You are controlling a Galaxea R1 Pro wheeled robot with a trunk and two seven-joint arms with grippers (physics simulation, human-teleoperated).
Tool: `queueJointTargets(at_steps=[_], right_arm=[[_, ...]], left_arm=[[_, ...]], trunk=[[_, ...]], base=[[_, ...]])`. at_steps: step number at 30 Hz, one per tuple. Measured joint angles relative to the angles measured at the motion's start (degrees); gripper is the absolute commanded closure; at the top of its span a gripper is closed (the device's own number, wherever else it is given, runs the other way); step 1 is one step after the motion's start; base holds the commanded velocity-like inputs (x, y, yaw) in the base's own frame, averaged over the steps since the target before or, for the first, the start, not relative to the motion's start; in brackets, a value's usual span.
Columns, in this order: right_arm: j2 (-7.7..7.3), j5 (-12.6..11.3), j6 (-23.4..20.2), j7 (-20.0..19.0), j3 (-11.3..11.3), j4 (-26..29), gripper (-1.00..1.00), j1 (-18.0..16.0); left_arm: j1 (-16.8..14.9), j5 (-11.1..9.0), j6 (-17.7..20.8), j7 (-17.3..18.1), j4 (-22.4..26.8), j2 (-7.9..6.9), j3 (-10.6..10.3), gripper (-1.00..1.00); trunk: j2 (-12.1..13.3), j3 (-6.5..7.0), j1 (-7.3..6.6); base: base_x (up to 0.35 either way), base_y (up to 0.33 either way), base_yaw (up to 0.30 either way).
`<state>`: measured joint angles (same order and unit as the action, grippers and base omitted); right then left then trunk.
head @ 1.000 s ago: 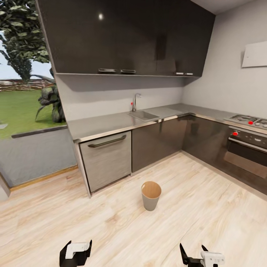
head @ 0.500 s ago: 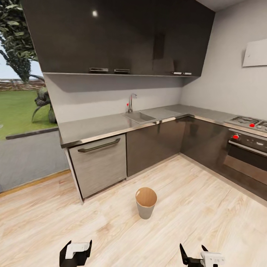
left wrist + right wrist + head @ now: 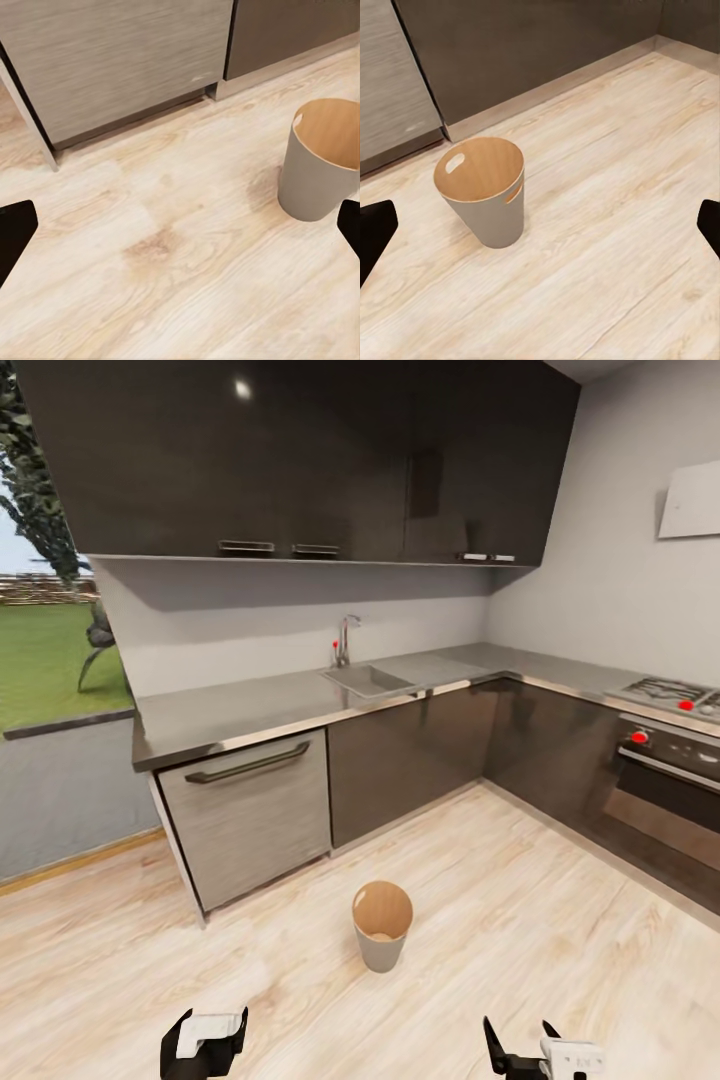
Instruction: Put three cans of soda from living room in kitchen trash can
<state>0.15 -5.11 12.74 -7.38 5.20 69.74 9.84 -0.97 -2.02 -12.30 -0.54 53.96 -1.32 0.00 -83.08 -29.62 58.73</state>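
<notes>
Grippers low, both short of the trash can: left gripper (image 3: 205,1040) and right gripper (image 3: 535,1052) each w/ jaws spread, nothing between them; the dark tips show at both edges of each wrist view. Arms held forward and low, wrist cams aimed at the floor. Trash can (image 3: 382,925) stands upright on the pale wood floor (image 3: 520,920), ahead of both grippers, approx. midway, apart from the grey cabinet front (image 3: 250,815) behind it. Looks light, stiff, thin-walled, easy to tip if bumped; best left standing, cans dropped in from above its open brown mouth. No soda cans visible.
</notes>
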Motion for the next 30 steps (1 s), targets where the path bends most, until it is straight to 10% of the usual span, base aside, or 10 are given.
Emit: queueJointTargets(at_steps=[30], right_arm=[[0.01, 0.09, 0.00, -0.19, -0.07, 0.04, -1.00, 0.00]], left_arm=[[0.01, -0.16, 0.00, 0.00, 0.01, 0.00, 0.00, -1.00]], trunk=[[0.00, 0.00, 0.00]], base=[[0.118, -0.050, 0.157]])
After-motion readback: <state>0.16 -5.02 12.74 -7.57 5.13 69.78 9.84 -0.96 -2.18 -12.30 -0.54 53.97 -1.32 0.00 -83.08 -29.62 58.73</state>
